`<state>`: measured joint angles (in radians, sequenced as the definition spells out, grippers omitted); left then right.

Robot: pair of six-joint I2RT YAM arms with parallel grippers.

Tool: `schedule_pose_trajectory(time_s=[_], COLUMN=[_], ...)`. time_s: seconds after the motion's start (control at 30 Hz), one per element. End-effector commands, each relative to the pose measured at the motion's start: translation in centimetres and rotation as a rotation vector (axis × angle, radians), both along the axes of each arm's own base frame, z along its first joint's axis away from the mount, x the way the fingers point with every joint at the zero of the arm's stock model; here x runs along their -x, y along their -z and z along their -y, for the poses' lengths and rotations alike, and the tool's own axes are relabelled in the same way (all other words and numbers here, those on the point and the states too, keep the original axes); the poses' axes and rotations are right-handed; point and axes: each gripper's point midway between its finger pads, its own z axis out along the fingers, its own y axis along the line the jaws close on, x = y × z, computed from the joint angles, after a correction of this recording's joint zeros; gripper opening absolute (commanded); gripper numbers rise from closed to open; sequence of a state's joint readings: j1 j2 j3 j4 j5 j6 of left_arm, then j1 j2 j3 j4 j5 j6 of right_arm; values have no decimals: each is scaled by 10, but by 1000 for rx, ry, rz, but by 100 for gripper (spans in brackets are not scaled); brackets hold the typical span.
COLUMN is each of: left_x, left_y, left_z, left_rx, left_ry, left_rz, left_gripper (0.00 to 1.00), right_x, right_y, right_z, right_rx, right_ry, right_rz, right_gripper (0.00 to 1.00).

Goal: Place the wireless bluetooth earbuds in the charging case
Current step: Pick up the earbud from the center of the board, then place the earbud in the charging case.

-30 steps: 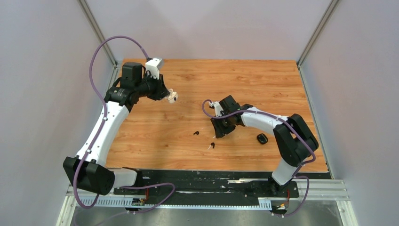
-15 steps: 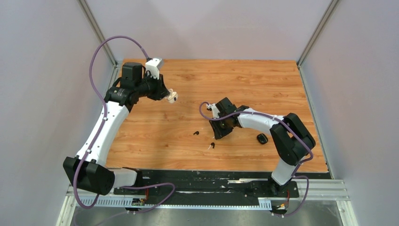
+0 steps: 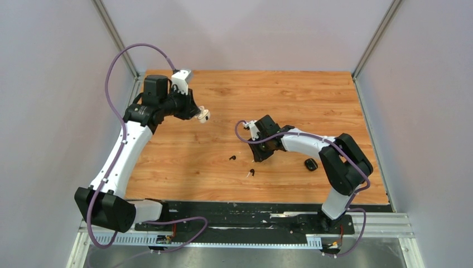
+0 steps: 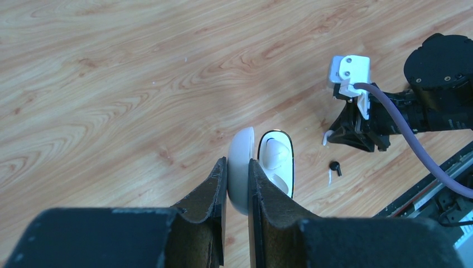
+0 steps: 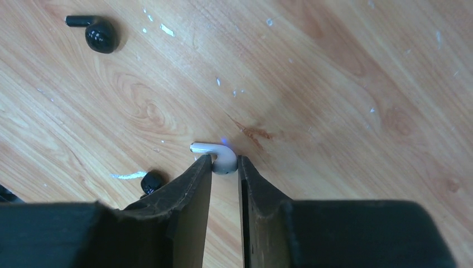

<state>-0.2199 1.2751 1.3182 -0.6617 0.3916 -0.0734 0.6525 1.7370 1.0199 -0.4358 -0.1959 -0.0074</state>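
Overhead view, 2 wrist close-ups, likely downward

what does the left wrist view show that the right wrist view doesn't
Only the left wrist view: the open white oval charging case, one half pinched in the left hand, with a small white earbud seated inside. Only the right wrist view: two small black stemmed earbuds together, one far off, one close by; the left wrist view shows just one. Both: the right hand still part open around a white stemmed earbud, and the wood-grain table.
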Motion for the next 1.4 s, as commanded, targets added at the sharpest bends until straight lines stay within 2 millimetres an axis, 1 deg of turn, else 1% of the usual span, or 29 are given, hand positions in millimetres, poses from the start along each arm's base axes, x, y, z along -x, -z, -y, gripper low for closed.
schedule_pose_trajectory(time_s=[0.0, 0.03, 0.1, 0.23, 0.3, 0.43, 0.47, 0.5, 0.57, 0.67, 0.7, 0.77, 0.8, 0.87, 0.9, 0.93, 0.97, 1.0, 1.03, 1.1, 1.13, 1.17, 1.2, 1.23, 1.27, 1.3, 1.33, 1.37], left_x=[2, 2, 3, 3, 2, 1, 1, 1, 1, 1, 1, 0, 0, -5, -7, -10, -12, -15, -17, -20, -20, -21, -20, -21, -21, -21, -20, -19], left_y=[-16, -16, -15, -15, -14, -14, -15, -14, -13, -10, -7, -4, -4, 0, -2, 0, -4, -2, -7, -12, -11, -15, -13, -17, -17, -17, -19, -20], left_z=[-1, -1, -1, -1, -1, 0, 0, 1, 1, 1, 2, 5, 7, 11, 13, 16, 19, 22, 26, 37, 46, 51, 60, 64, 72, 76, 84, 87], left_rx=[24, 24, 25, 25, 27, 29, 30, 31, 31, 30, 31, 46, 60, 81, 88, 100, 107, 119, 127, 141, 145, 151, 158, 164, 175, 181, 194, 199], left_ry=[0, -1, -1, -1, -1, 2, 2, 2, 3, 4, 6, 11, 12, 14, 15, 15, 19, 16, 23, 42, 60, 71, 85, 92, 104, 111, 124, 130], left_rz=[54, 53, 51, 50, 48, 48, 50, 47, 43, 34, 27, 10, 2, -24, -23, -38, -34, -46, -38, -32, -40, -32, -46, -44, -56, -62, -74, -78], left_gripper=[0, 0, 0, 0, 0, 0, 0, 0, 0, 0, 0, 0, 0, 0, 0, 0, 0, 0, 0, 0, 0, 0, 0, 0, 0, 0, 0, 0], right_x=[-5, -4, -5, -5, -4, -1, -2, -2, -4, -14, -19, -38, -47, -59, -65, -69, -73, -75, -77, -75, -73, -70, -64, -58, -50, -42, -35, -28], right_y=[14, 15, 12, 9, 9, 11, 11, 10, 8, -7, -17, -50, -70, -116, -150, -178, -204, -229, -254, -294, -313, -332, -347, -361, -370, -377, -379, -379], right_z=[7, 8, 10, 13, 14, 15, 14, 14, 13, 14, 14, 13, 10, 0, -5, -10, -16, -20, -25, -34, -39, -43, -48, -52, -57, -62, -66, -71], right_rx=[48, 54, 57, 65, 65, 63, 62, 60, 61, 73, 83, 96, 91, 50, 15, -14, -43, -67, -88, -121, -145, -161, -174, -183, -188, -196, -197, -182], right_ry=[-34, -39, -42, -46, -50, -69, -74, -82, -101, -162, -196, -241, -269, -355, -390, -426, -464, -488, -509, -581, -605, -633, -665, -707, -752, -799, -851, -911], right_rz=[38, 42, 55, 74, 74, 70, 74, 76, 90, 166, 207, 331, 398, 558, 677, 788, 896, 1002, 1105, 1266, 1345, 1416, 1477, 1541, 1590, 1634, 1670, 1712], right_gripper=[21, 19, 19, 30, 30, 23, 18, 11, 1, 0, 0, 0, 0, 0, 0, 0, 0, 0, 0, 0, 0, 0, 0, 0, 0, 0, 0, 0])
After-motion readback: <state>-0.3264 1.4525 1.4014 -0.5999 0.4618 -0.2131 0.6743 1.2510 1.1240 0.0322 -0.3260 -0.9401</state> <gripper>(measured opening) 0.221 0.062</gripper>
